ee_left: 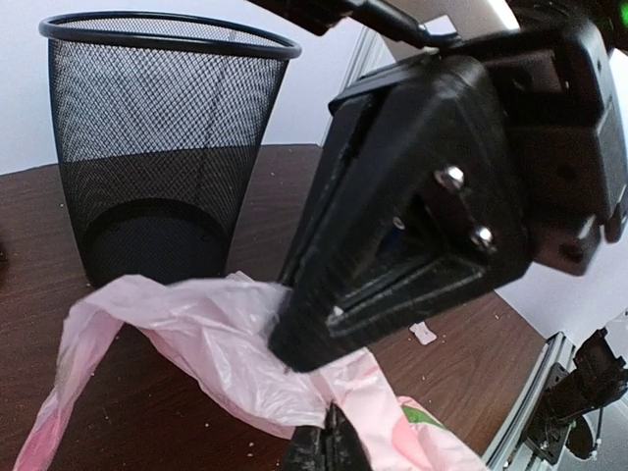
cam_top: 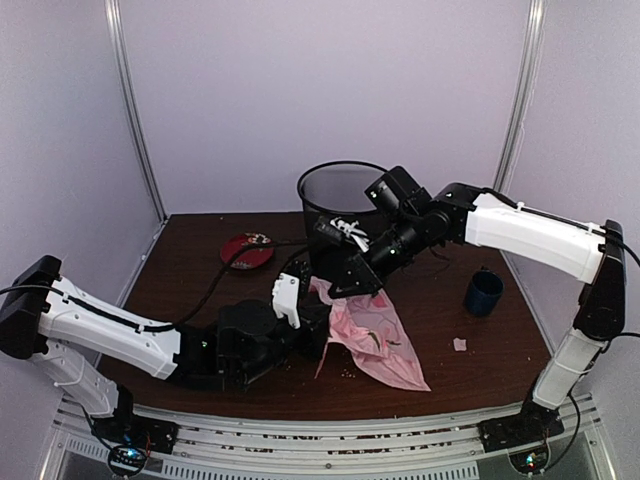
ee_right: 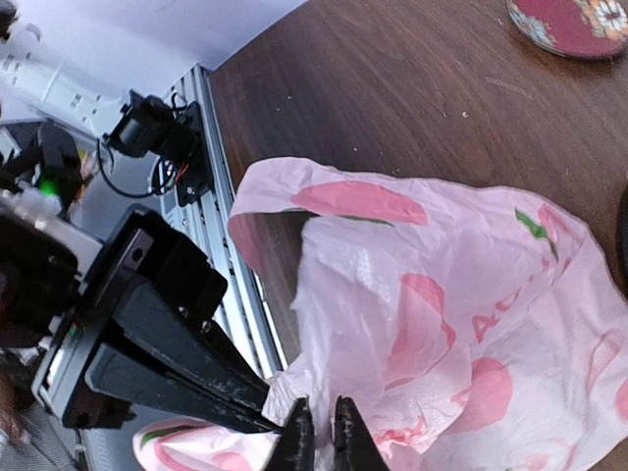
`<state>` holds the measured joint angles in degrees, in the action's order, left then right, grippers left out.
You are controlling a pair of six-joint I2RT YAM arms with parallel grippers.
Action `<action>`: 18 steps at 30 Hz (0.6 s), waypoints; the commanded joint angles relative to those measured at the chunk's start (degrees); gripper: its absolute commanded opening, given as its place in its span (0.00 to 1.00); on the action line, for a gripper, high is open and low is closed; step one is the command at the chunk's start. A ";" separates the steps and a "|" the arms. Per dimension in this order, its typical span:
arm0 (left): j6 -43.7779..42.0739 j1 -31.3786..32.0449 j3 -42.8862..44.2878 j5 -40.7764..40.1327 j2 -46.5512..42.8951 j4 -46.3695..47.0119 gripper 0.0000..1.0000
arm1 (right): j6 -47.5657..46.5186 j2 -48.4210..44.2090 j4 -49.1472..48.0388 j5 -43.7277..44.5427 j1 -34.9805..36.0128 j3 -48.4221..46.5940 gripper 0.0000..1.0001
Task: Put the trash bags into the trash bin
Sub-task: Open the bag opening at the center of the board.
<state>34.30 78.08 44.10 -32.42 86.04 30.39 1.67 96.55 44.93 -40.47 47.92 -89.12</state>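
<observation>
Right wrist, claw: the right gripper [ee_right: 319, 437] is narrowed to a slit and pinches a fold of the trash bag [ee_right: 442, 294].
Right wrist, neighbour: the left gripper [ee_right: 270, 412] comes in from the left, closed to a point on the same fold, just beside.
Right wrist, around: a red dish [ee_right: 574, 25] lies well apart.
Left wrist, claw: closed on pink film at the bottom edge.
Left wrist, bearing: the trash bin [ee_left: 162, 137] stands upright straight ahead, beyond the bag, mouth open.
Left wrist, obstruction: the right gripper's body looms above the bag.
Top, bag axis: it runs from the bin's foot toward the near right and hangs from the grippers.
Top, nearer arm: the right, beside the rim; the lift likely must clear it.
Top, others: a blue mug [cam_top: 484, 293] stands well apart.
</observation>
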 commanded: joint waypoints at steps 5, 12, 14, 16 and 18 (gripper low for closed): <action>3.91 0.31 -0.59 -6.15 -0.81 -3.71 0.00 | 0.44 -3.29 -2.26 2.34 -3.92 -1.50 0.00; 18.21 0.30 -5.47 -12.51 0.13 -13.58 0.00 | -2.46 -13.86 -4.26 13.72 -7.86 1.98 0.00; 22.79 0.31 -6.08 -13.16 1.10 -16.13 0.00 | -3.14 -16.84 -5.31 17.12 -8.10 3.03 0.00; 25.95 0.31 -6.22 -13.41 2.28 -18.61 0.00 | -3.83 -19.24 -5.67 19.65 -8.27 3.86 0.00; 27.93 0.31 -6.44 -13.13 2.79 -20.32 0.00 | -4.71 -21.22 -5.66 21.48 -8.28 4.46 0.00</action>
<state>53.67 78.11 38.74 -43.03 87.00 16.21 -0.64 78.94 41.71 -26.52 39.86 -86.26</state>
